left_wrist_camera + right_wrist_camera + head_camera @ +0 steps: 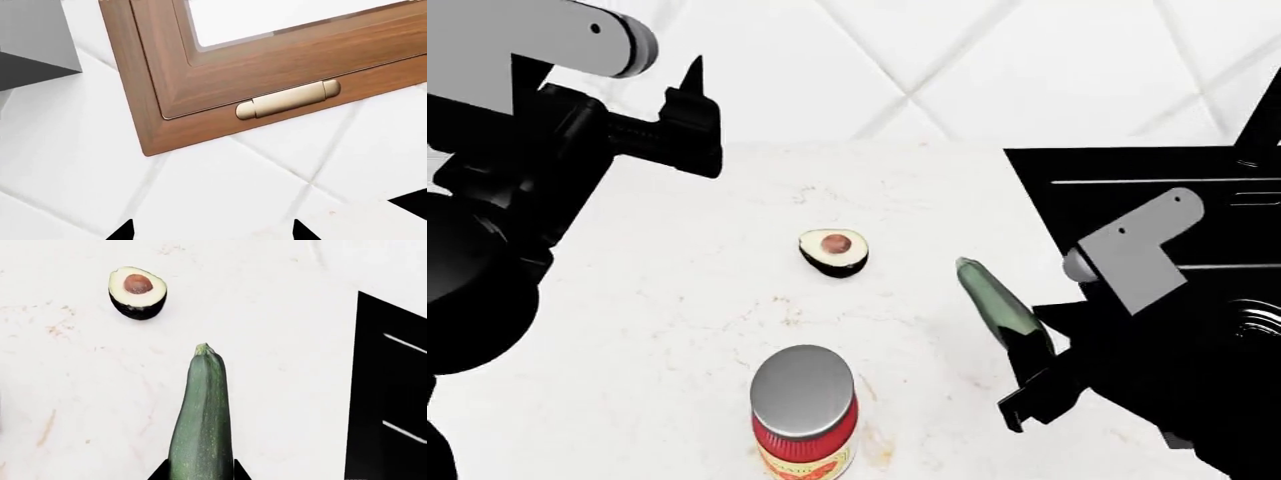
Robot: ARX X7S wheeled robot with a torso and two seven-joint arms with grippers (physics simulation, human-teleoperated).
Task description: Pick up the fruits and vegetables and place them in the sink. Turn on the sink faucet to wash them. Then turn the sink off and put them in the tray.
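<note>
White marble counter [694, 330] ran up to a tiled wall, with the black sink [1121, 190] let in at its right edge. Beside that edge the right gripper [200, 474] was clamped on the zucchini [202, 420], its stem tip pointing toward the back edge. Mid-counter sat the halved avocado [834, 250] — pit up. The left gripper [210, 232] hung with tips spread before a wooden window frame [267, 70] — holding nothing. Nearest the front edge stood a red-labelled jar [806, 410].

Glossy zucchini [201, 425], matt marble-like counter [694, 300]
</note>
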